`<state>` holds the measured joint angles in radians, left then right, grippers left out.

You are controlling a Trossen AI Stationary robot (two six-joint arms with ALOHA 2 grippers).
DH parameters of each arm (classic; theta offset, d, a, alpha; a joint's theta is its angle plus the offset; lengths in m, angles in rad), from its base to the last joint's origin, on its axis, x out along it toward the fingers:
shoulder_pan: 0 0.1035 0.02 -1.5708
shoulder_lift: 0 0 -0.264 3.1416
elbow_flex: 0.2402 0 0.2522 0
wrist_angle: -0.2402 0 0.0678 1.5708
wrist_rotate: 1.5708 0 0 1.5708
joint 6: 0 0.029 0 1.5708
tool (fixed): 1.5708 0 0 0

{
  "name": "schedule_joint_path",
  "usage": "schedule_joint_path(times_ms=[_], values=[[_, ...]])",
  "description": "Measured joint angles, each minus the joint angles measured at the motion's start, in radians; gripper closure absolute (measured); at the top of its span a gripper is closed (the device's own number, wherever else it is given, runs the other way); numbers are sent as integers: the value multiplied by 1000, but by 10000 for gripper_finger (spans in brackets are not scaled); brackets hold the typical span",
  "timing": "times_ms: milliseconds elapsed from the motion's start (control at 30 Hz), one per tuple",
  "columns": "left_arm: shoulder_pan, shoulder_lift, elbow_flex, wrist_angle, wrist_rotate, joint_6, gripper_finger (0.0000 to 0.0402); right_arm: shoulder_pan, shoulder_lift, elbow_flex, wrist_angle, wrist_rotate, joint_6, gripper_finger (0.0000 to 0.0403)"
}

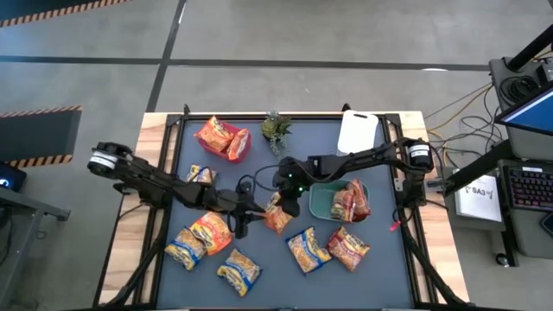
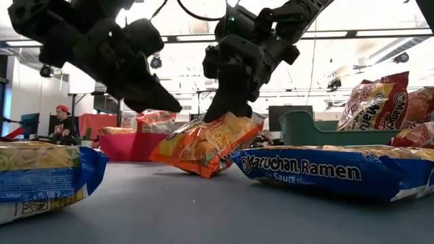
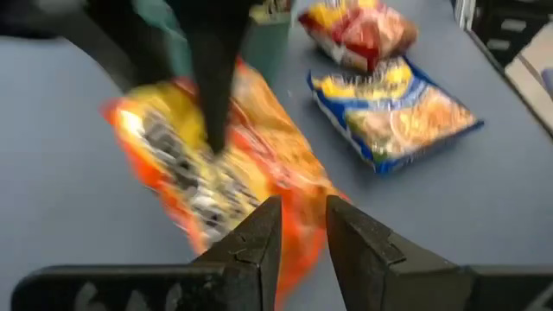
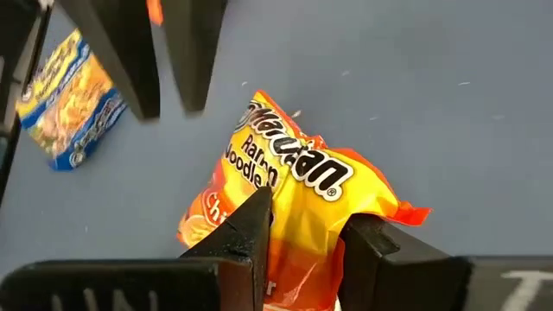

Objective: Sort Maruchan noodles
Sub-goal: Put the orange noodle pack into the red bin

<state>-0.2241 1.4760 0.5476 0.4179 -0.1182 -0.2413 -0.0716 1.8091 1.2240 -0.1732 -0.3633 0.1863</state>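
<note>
Sorting looks partly done: two red packets sit in the green bin at the right, and two orange-red packets lie in a pink tray at the table's far left. Still loose on the dark mat are three yellow-and-blue packets, an orange packet near the left front, a red packet in front of the bin, and a packet partly hidden under the left arm. At the middle, the right gripper is pinching one edge of an orange Maruchan packet, tilted with its other end on the mat. The left gripper, just beside it, has its fingers narrowly apart and holds nothing
</note>
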Motion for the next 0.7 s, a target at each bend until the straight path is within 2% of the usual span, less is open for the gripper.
schedule_joint_path(times_ms=[133,300,533,700], values=[[0,-59,0,-27,-64,1,310,25,0,0,0,30,-26,321],[0,-74,0,-35,-149,-32,266,53,-1,1,2,88,-63,324],[0,-18,0,-13,-156,-70,176,81,-1,21,-4,130,-109,325],[-2,50,0,49,-152,-71,134,95,-1,39,-7,132,-141,325]])
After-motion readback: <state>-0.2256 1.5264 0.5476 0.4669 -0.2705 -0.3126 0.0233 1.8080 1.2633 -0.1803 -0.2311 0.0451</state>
